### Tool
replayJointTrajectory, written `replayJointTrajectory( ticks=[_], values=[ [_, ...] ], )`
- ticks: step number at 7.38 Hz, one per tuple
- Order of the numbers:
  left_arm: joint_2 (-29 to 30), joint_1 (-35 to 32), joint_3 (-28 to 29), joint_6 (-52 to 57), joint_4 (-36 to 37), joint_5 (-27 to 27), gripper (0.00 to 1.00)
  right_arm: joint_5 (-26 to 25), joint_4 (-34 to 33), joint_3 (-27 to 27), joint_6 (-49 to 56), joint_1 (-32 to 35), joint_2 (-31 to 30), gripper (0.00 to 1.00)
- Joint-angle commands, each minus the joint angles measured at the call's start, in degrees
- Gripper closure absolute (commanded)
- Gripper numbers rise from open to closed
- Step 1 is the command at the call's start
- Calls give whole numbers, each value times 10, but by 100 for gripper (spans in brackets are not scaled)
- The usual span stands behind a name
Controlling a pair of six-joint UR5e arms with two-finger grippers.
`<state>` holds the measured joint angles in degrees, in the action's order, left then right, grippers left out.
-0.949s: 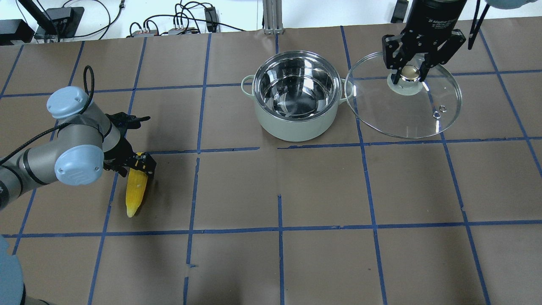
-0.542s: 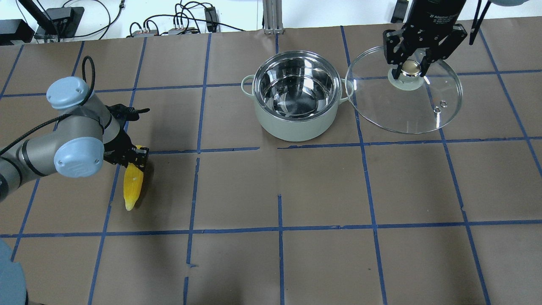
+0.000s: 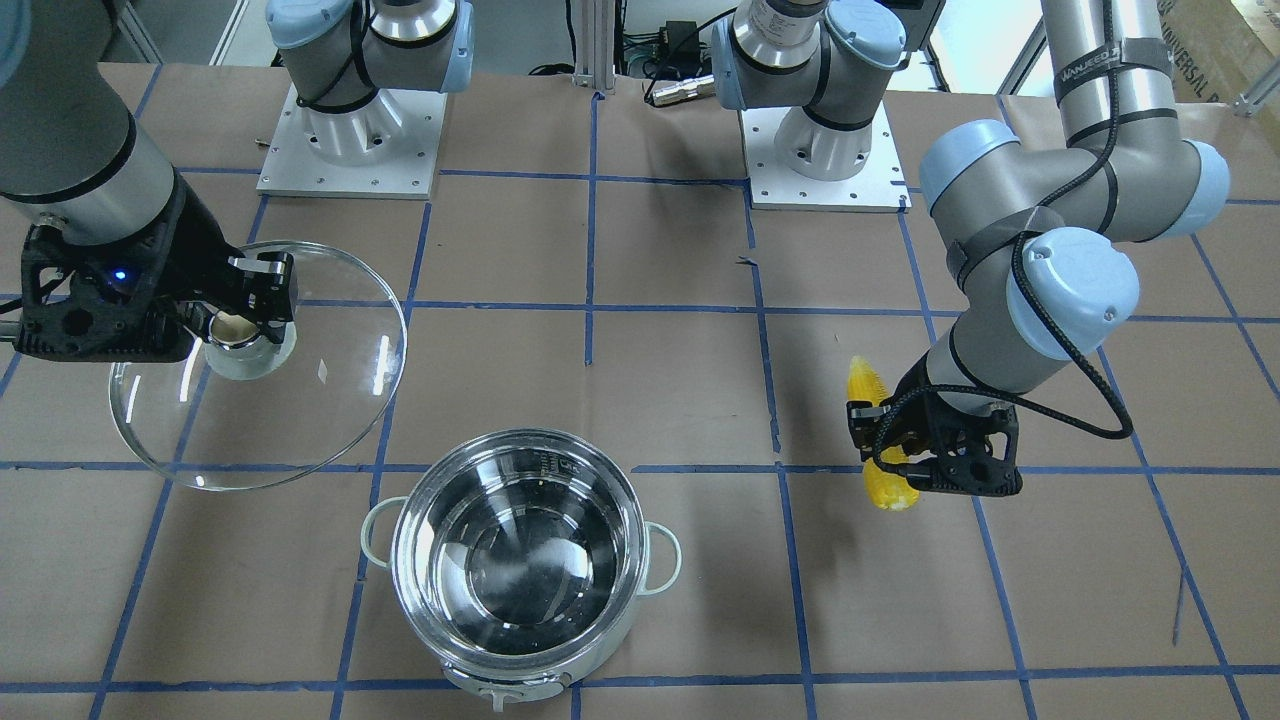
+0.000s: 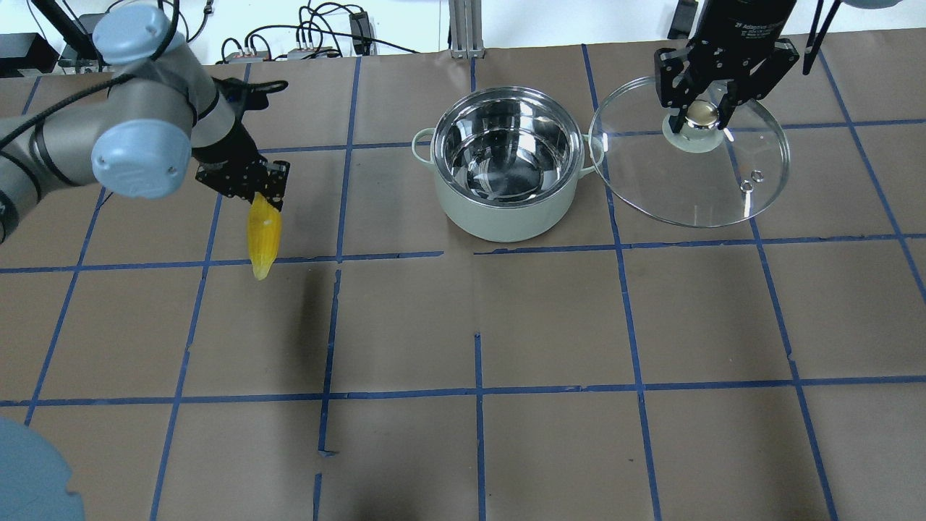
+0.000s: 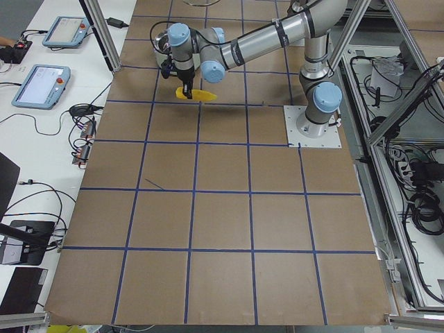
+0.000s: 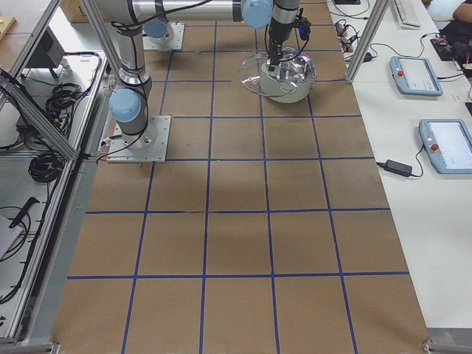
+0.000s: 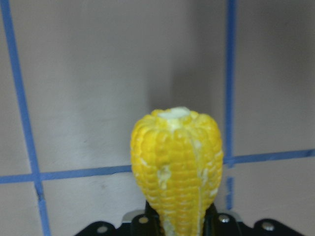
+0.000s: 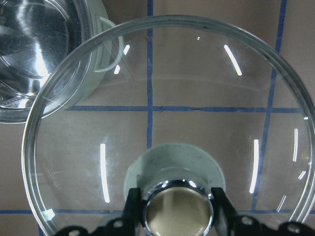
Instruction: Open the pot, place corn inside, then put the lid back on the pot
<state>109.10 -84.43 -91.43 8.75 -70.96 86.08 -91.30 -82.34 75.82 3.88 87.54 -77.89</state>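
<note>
The steel pot (image 4: pixel 506 163) with pale-green handles stands open at the table's far middle, and it also shows in the front view (image 3: pixel 520 560). My left gripper (image 4: pixel 249 184) is shut on the yellow corn (image 4: pixel 263 233), held above the table to the pot's left. The corn fills the left wrist view (image 7: pixel 176 162) and shows in the front view (image 3: pixel 880 440). My right gripper (image 4: pixel 699 116) is shut on the knob of the glass lid (image 4: pixel 687 181), held tilted in the air just right of the pot. The lid also shows in the right wrist view (image 8: pixel 197 98) and the front view (image 3: pixel 300 400).
The table is brown paper with a blue tape grid (image 4: pixel 477 391). Cables and boxes (image 4: pixel 304 43) lie past the far edge. The arm bases (image 3: pixel 350 140) stand on the robot's side.
My left gripper has lifted the corn off the table and carried it toward the far side and slightly right, nearer the pot. The right gripper still holds the lid, almost unmoved.
</note>
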Motion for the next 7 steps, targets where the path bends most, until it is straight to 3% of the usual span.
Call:
replayJointTrajectory(
  ticks=[1, 5, 7],
  values=[
    [59, -67, 145, -77, -47, -44, 87, -2, -3, 10, 2, -1, -3, 71],
    [212, -193, 382, -216, -74, -43, 87, -2, -3, 15, 43, -44, 3, 71],
    [267, -226, 415, -224, -88, -35, 87, -4, -3, 15, 46, -47, 3, 71]
  ],
)
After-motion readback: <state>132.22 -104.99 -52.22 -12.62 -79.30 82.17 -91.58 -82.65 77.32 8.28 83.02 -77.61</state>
